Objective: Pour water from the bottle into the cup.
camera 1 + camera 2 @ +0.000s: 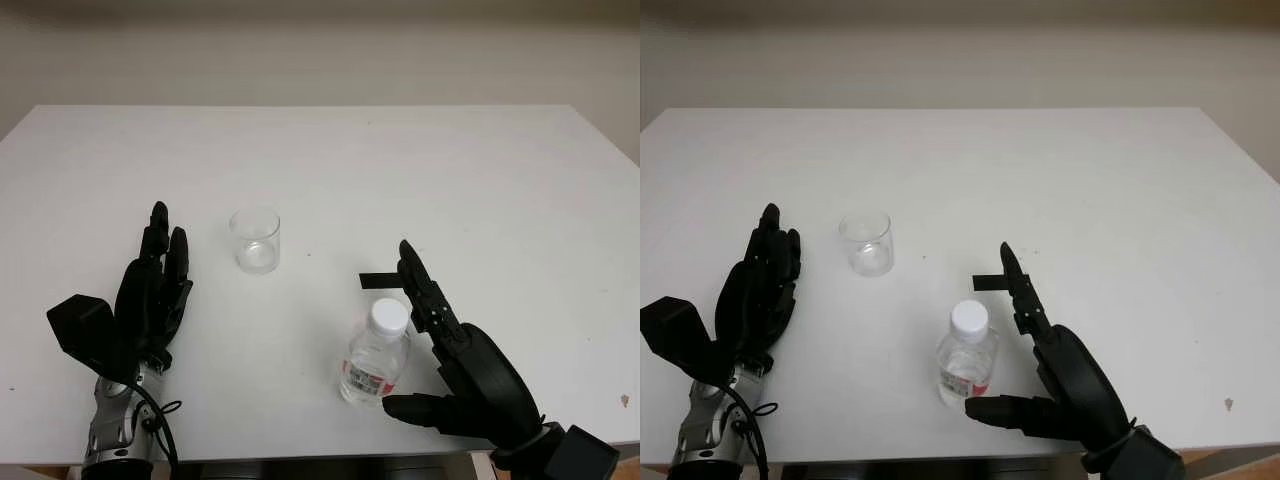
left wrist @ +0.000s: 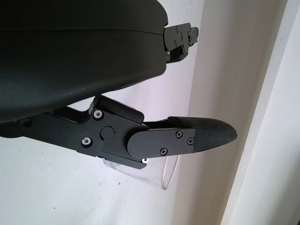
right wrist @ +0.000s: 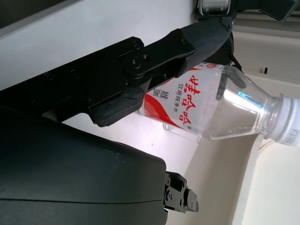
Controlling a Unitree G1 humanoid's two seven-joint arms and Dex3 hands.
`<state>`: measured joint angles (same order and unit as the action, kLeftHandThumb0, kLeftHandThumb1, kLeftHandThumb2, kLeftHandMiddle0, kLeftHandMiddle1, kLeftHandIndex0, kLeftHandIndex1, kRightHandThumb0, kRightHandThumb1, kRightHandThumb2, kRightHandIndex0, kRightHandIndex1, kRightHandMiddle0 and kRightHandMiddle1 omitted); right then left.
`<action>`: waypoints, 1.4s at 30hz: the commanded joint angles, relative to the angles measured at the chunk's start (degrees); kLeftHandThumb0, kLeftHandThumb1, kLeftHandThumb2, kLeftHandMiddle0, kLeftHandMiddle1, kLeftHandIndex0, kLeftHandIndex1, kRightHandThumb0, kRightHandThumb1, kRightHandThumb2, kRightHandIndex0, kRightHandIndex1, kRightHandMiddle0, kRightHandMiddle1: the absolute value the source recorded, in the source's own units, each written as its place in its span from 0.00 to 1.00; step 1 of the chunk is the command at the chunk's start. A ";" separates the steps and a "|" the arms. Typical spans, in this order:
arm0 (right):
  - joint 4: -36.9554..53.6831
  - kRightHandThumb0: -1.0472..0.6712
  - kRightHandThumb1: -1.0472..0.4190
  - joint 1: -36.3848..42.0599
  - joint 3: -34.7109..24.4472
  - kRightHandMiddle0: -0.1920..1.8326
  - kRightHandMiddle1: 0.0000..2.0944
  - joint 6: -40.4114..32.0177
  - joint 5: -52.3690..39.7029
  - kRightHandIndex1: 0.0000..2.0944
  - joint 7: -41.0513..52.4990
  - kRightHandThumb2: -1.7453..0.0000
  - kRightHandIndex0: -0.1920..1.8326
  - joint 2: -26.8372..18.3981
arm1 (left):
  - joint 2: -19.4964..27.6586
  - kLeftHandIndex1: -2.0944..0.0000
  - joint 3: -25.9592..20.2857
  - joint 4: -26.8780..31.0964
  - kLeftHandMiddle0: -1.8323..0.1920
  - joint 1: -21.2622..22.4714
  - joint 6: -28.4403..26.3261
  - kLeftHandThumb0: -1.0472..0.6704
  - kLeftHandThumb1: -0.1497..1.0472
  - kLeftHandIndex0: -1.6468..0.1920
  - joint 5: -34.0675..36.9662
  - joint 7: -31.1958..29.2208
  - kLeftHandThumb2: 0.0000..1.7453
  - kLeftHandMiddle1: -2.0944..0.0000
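cup (image 2: pixel 159 176): fully visible to the right of left hand (image 2: pixel 140 140) | bottle (image 3: pixel 225 108) label: unreadable

A bare robot test room, lab-like.

A plain white bench (image 1: pixel 480 180) stands against an unadorned pale wall (image 1: pixel 320 50), carrying just a clear cup (image 1: pixel 255 240) and a small water bottle (image 1: pixel 375 355).

Both hands are showing matte black shells with segmented, hinged fingers. The left hand (image 1: pixel 148 300) is carrying a black box-shaped camera module at its outer side, and below it a silver metal wrist section is showing — a thin black cable is looping beside it. The right hand (image 1: pixel 455 355) is showing a rounded, domed back. Up close, small silver screws are dotting the finger links, and one fingertip (image 2: pixel 211 134) is wearing a textured pad.
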<state>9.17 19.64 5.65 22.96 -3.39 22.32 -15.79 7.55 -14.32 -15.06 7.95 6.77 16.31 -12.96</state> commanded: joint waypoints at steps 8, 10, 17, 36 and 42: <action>0.39 0.06 0.08 -2.44 1.49 0.00 0.00 0.92 2.43 0.00 0.20 0.97 0.00 -0.09 | -0.18 0.97 -0.03 0.22 0.98 0.05 0.63 0.17 1.00 0.97 0.00 0.27 0.26 0.97; -0.16 0.05 0.08 -3.08 1.89 0.00 0.00 2.17 3.16 0.00 0.01 0.97 0.00 0.17 | -0.27 0.97 -0.09 0.30 0.98 0.01 0.67 0.18 1.00 0.97 0.14 0.29 0.26 0.97; -1.21 0.05 0.11 -6.05 3.43 0.00 0.00 -0.61 0.70 0.00 1.39 0.97 0.00 1.07 | -0.52 0.98 -0.12 0.59 0.99 -0.32 0.69 0.18 1.00 0.98 0.38 0.18 0.26 0.98; -7.99 0.10 0.10 -9.07 5.34 0.00 0.00 0.42 2.09 0.01 -0.01 0.97 0.01 3.98 | -0.92 0.97 -0.18 1.66 0.98 -1.43 0.83 0.18 1.00 0.97 0.13 0.92 0.26 0.97; -7.79 0.18 0.11 -8.54 5.07 0.13 0.47 1.13 2.78 0.53 -2.38 0.97 0.09 5.13 | -0.77 0.97 -0.11 1.88 0.98 -1.57 0.89 0.18 1.00 0.97 0.25 0.65 0.26 0.97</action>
<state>1.17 11.17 11.08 23.52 -0.81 20.49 -11.03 6.86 -14.39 -13.74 6.86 7.41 16.35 -12.15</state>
